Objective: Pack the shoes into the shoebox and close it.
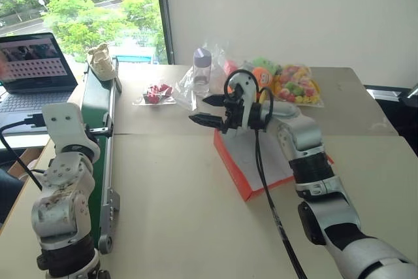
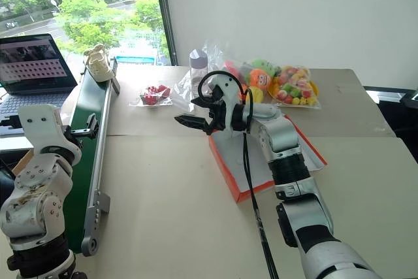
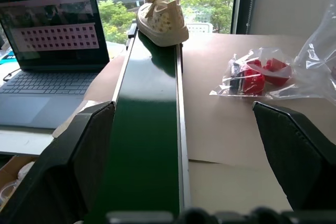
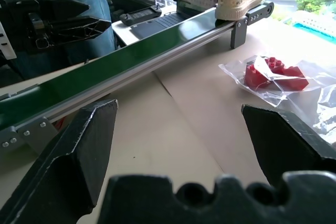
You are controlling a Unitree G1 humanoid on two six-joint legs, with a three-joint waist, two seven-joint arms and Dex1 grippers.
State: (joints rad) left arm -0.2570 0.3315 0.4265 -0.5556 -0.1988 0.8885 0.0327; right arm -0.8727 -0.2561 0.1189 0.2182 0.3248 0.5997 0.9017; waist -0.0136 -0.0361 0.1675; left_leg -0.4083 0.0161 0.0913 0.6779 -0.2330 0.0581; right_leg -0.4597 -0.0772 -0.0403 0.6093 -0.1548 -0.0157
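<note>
Ahead: cream shoe (image 3: 161,18) sits at far end of green conveyor belt (image 3: 147,129), lengthwise along the belt. Left gripper (image 3: 194,145), jaws apart, empty, lines up nearer; right gripper (image 1: 210,110), also spread, hovers by the open shoebox (image 1: 230,161).

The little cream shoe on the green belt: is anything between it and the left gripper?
Nothing visible. The cream lacy shoe sits at the far end of the green conveyor belt; the open left gripper looks along bare belt toward it.
</note>
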